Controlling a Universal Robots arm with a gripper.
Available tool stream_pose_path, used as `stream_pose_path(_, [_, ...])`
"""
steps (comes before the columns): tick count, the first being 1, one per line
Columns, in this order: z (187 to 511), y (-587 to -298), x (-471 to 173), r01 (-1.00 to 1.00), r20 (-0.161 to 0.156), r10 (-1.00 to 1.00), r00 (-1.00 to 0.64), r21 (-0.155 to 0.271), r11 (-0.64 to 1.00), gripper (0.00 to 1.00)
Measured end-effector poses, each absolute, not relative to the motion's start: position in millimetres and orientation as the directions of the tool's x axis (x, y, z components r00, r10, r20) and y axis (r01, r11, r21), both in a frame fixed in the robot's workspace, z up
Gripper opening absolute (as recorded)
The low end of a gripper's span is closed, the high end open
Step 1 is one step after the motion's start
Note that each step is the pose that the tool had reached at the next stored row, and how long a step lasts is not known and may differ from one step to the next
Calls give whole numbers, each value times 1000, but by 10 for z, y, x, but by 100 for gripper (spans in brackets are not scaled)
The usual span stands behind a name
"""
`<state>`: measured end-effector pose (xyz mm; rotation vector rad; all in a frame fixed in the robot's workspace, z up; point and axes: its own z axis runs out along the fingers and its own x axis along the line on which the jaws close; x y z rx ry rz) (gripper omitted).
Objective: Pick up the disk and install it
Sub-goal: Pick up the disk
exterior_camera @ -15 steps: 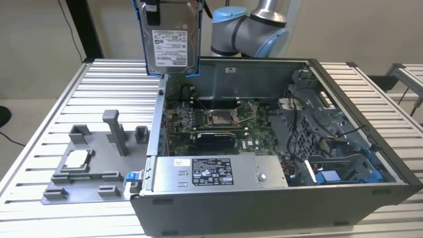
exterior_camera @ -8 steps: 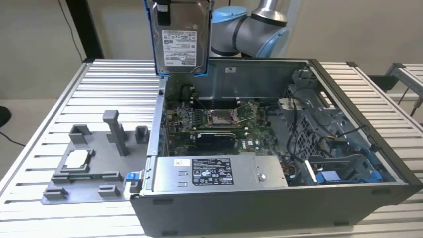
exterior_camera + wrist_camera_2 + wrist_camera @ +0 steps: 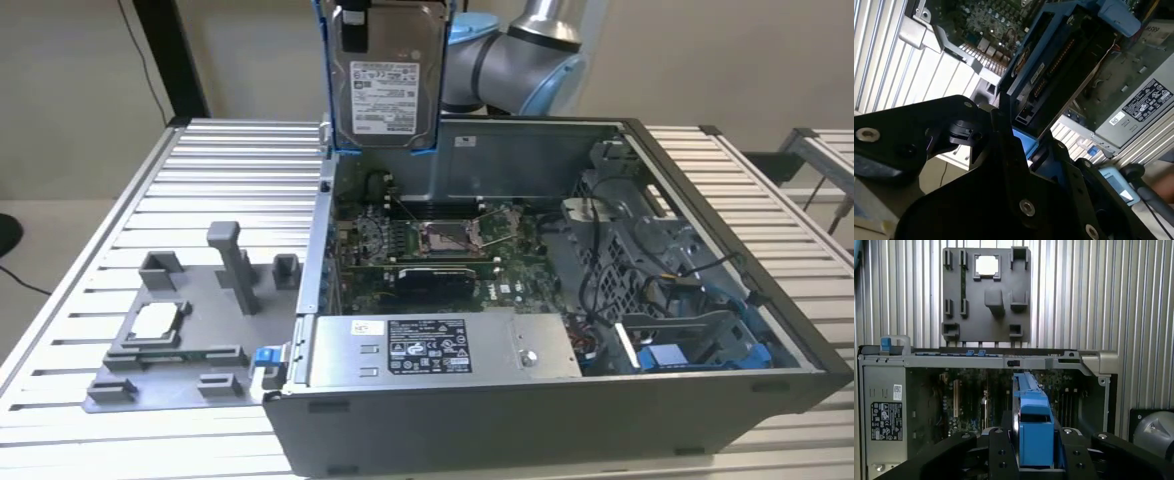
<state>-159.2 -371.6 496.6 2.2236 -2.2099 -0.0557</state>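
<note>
Gripper (image 3: 1033, 440): its black fingers are closed from both sides on the blue-framed end of the disk (image 3: 1029, 400), as the first wrist view shows.
Where the disk is: held upright with its label facing the camera, in the upper middle of the exterior view (image 3: 387, 80), above the far wall of the computer case (image 3: 534, 425) and touching nothing else.
Risk of slipping: the grip takes one narrow end only, so I judge that a jolt or a fast tilt could let the drive twist loose or drop onto the motherboard (image 3: 427, 240).
Risk of snagging: loose black cables (image 3: 654, 275) lie across the right-hand compartment, near the drive bay (image 3: 674, 350) in the lower right of the exterior view. A descent there could catch them or strike the case wall.
Risk of misalignment: a frame entering skewed would likely jam rather than seat.
Case contents: motherboard with its processor socket (image 3: 447, 235) in the middle, power supply (image 3: 427, 350) along the near wall, cables and bay on the exterior view's right.
Fixture tray (image 3: 200, 310): on the slatted table (image 3: 80, 250), lower left of the exterior view, just beside the case. A small square chip (image 3: 154, 320) sits in one of its recesses.
</note>
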Motion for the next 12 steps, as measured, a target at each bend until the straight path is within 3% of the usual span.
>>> stream_pose_path(12, [4966, -3716, -1299, -1000, -21, -1000, 6, 30, -6, 0])
